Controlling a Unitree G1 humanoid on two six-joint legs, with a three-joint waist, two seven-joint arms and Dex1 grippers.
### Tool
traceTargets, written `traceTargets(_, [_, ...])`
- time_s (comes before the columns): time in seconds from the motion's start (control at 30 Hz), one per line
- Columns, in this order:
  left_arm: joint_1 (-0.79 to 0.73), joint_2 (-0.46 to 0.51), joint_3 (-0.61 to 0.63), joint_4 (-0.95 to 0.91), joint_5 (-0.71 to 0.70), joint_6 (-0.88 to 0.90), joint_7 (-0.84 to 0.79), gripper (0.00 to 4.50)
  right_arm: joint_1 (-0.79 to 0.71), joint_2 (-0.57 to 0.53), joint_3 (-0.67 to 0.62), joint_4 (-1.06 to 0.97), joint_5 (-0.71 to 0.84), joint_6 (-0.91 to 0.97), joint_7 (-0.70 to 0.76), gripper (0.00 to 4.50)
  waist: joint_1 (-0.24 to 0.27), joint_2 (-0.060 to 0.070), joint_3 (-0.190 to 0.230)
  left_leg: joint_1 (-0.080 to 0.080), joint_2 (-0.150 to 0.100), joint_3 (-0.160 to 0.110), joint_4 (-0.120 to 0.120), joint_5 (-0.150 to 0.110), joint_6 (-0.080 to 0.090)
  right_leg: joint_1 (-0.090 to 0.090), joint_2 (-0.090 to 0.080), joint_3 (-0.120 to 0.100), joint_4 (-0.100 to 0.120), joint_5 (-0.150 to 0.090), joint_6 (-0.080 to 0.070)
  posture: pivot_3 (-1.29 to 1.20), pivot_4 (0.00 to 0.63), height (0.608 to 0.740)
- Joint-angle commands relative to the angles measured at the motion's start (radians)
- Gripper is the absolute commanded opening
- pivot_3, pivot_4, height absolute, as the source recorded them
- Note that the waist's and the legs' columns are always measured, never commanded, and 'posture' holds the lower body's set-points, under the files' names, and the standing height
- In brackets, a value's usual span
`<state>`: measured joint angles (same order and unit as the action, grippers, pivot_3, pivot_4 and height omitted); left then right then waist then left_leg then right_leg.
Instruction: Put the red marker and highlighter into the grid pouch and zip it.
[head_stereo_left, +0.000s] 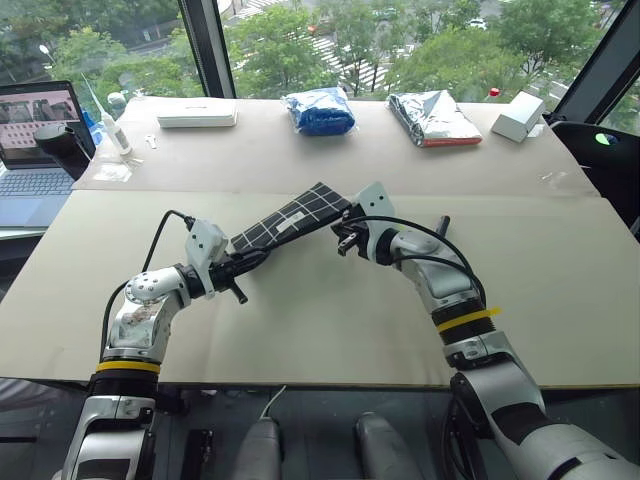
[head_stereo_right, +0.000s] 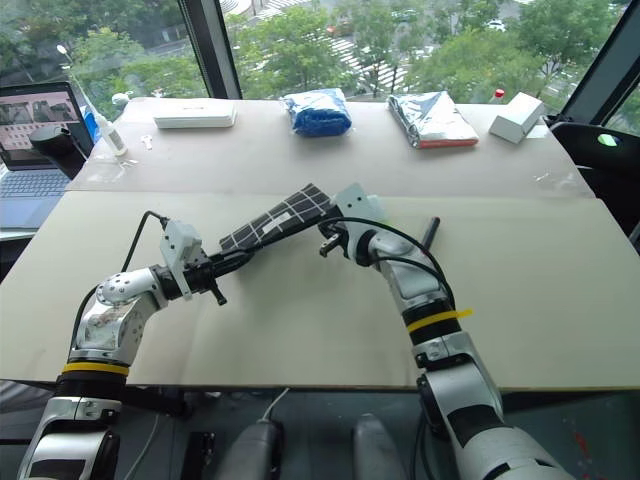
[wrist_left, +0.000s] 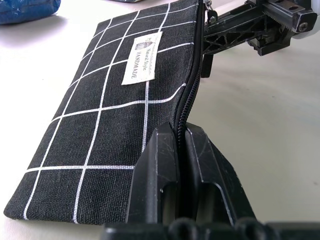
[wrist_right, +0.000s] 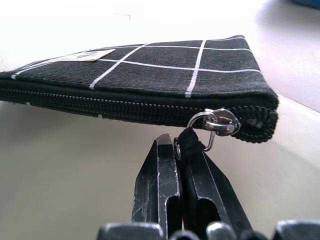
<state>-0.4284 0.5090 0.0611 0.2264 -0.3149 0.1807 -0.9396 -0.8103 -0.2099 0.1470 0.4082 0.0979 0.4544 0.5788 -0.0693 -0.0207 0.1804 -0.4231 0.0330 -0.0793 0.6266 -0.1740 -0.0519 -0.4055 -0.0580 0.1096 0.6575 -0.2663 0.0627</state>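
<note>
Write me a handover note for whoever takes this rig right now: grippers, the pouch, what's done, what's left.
Left gripper: shut on the zipper edge of the black white-gridded fabric pouch, holding it above the beige table.
Right gripper: shut on the black zipper pull strap at the pouch's far end.
Done: both grips are set; the zipper teeth look closed along the visible length.
Left: the marker and highlighter are on the table, outside the pouch; confirm the zip is complete.
</note>
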Motion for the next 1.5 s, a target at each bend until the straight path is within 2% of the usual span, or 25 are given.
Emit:
traceTargets(0.03, [-0.011,-0.005,0.002,-0.011,-0.003,-0.006,0.008,0.00,0.003,0.000,0.041,-0.083,-0.001,0.006,0.055,0.02,0.000,0.000,0.000,0.000,0.000,0.000,0.000,0.000,0.000,0.000,0.000,0.000,0.000,0.000,0.000,0.00,0.150,0.740])
traceTargets(0.5, [-0.031,-0.023,-0.006,0.013,0.001,-0.016,0.014,0.00,-0.012,0.176,0.161,-0.131,-0.019,0.046,0.071,0.02,0.002,0.000,0.000,0.000,0.000,0.000,0.000,0.000,0.000,0.000,0.000,0.000,0.000,0.000,0.000,0.00,0.150,0.740])
traceTargets(0.73, [-0.038,-0.025,-0.007,0.021,0.002,-0.017,0.012,0.00,0.006,0.192,0.208,-0.152,-0.029,0.067,0.103,0.02,0.000,0.000,0.000,0.000,0.000,0.000,0.000,0.000,0.000,0.000,0.000,-0.001,0.000,0.000,0.000,0.00,0.150,0.740])
traceTargets(0.97, [-0.039,-0.033,-0.008,0.021,-0.001,-0.016,0.013,0.00,0.005,0.177,0.199,-0.091,-0.075,0.056,0.048,0.02,0.002,0.000,0.000,0.000,0.000,0.000,0.000,0.000,0.000,0.000,0.000,-0.001,0.000,0.000,0.000,0.00,0.150,0.740])
traceTargets(1.17, [-0.040,-0.038,-0.009,0.022,-0.002,-0.016,0.014,0.00,0.014,0.162,0.168,-0.142,-0.039,0.069,0.088,1.76,0.000,0.000,0.000,0.000,0.000,0.000,0.000,0.000,0.000,0.000,0.000,-0.001,0.000,0.000,0.000,0.00,0.150,0.740])
traceTargets(1.23, [-0.038,-0.040,-0.010,0.018,-0.002,-0.014,0.015,0.00,0.011,0.153,0.138,-0.168,-0.016,0.105,0.093,2.56,0.001,0.000,0.000,0.000,0.000,0.000,0.000,0.000,0.000,0.000,0.000,-0.001,0.000,0.000,0.000,0.00,0.150,0.740])
traceTargets(1.3, [-0.032,-0.042,-0.011,0.011,-0.003,-0.012,0.015,0.00,0.033,0.106,0.095,-0.283,0.078,0.212,0.170,3.21,0.001,0.000,0.000,0.000,0.000,0.000,0.000,0.000,0.000,0.000,0.000,-0.001,0.000,0.000,0.000,0.00,0.150,0.740])
traceTargets(1.4, [-0.025,-0.045,-0.012,0.001,-0.005,-0.008,0.018,0.00,0.131,-0.046,0.063,-0.541,0.220,0.321,0.333,3.21,0.012,0.000,0.000,-0.001,0.000,-0.001,0.000,0.000,0.000,0.000,0.000,-0.001,0.000,0.000,0.000,0.00,0.150,0.740])
traceTargets(1.5, [-0.020,-0.046,-0.012,-0.006,-0.007,-0.006,0.021,0.00,0.285,-0.240,0.055,-0.732,0.246,0.263,0.437,3.21,0.023,0.000,0.000,-0.002,-0.001,-0.001,0.000,0.000,0.000,0.001,-0.001,-0.002,-0.003,0.000,0.000,0.00,0.150,0.740])
